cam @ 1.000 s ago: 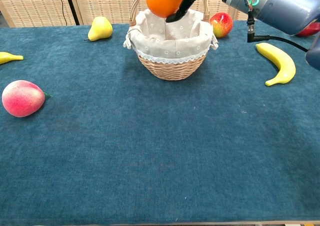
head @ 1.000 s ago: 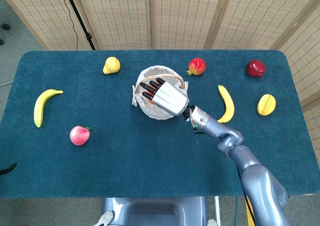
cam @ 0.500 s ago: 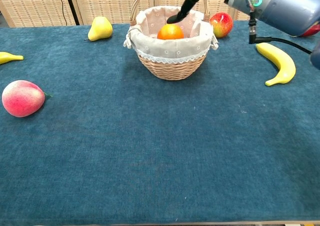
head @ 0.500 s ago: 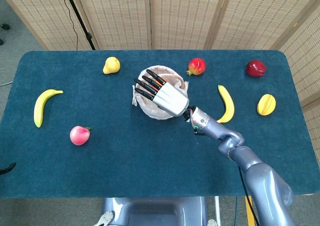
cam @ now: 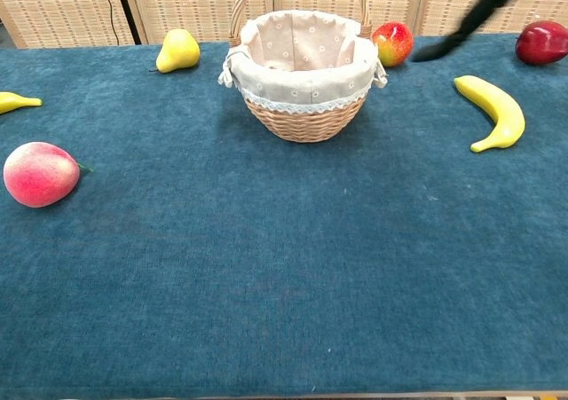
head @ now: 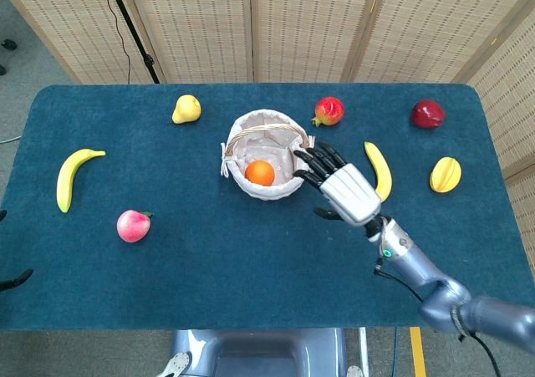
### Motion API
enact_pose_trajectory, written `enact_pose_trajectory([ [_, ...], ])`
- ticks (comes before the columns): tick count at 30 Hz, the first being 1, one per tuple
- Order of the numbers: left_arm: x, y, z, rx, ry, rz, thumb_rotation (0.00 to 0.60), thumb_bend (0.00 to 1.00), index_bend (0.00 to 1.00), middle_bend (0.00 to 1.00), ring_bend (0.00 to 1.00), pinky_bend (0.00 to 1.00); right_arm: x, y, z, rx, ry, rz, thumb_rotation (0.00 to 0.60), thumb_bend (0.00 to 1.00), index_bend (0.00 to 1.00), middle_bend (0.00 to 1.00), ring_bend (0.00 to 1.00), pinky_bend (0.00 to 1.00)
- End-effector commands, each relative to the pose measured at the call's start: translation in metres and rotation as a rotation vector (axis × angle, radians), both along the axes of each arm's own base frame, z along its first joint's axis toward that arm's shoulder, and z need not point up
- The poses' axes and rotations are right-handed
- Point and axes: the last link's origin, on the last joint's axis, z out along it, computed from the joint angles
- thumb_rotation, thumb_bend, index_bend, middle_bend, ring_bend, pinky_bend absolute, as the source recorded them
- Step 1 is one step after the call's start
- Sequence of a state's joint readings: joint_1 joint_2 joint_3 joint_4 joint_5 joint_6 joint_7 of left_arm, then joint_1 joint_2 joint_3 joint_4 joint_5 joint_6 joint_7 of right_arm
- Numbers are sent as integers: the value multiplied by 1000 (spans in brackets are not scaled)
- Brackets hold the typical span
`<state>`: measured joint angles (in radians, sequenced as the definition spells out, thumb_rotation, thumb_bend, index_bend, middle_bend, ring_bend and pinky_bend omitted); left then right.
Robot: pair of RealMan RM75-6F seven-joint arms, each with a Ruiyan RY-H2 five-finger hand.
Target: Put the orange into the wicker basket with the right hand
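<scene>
The orange [head: 260, 173] lies inside the cloth-lined wicker basket [head: 236, 148] near the middle of the table. The chest view shows the basket [cam: 304, 121] from the side, with the orange hidden below its rim. My right hand [head: 342, 186] hovers just right of the basket, fingers spread, holding nothing. In the chest view only dark fingertips [cam: 457, 36] of that hand show at the top right. The head view shows only dark fingertips of my left hand, at the left edge.
A yellow pear [head: 185, 109], a banana [head: 70, 176] and a pink peach [head: 133, 226] lie on the left. A red-yellow apple [head: 328, 110], a second banana [head: 379, 170], a dark red apple [head: 427, 114] and a yellow fruit [head: 445, 175] lie on the right.
My right hand let the orange drop into the basket, spread its fingers, then drew back to the right and away from the basket.
</scene>
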<state>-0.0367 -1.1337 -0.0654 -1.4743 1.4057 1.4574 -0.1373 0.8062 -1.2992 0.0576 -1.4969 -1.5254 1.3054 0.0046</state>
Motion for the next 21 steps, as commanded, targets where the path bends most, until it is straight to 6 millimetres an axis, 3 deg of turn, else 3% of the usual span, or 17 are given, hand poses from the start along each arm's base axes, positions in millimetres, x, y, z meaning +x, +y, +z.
enact_pose_trajectory([
  [1,2,2,-1,-2,13,-8,600,0,0,0,0,0,-78,62,66,-3,106,-440,600,0,279,105,131,97],
  [10,11,5,-7,-25,20,-41,600,0,0,0,0,0,-142,116,78,-119,21,-611,600,0,291,118,131,100],
  [21,19,5,-13,-47,34,-74,600,0,0,0,0,0,-193,154,69,-163,6,-740,600,0,302,122,131,100],
])
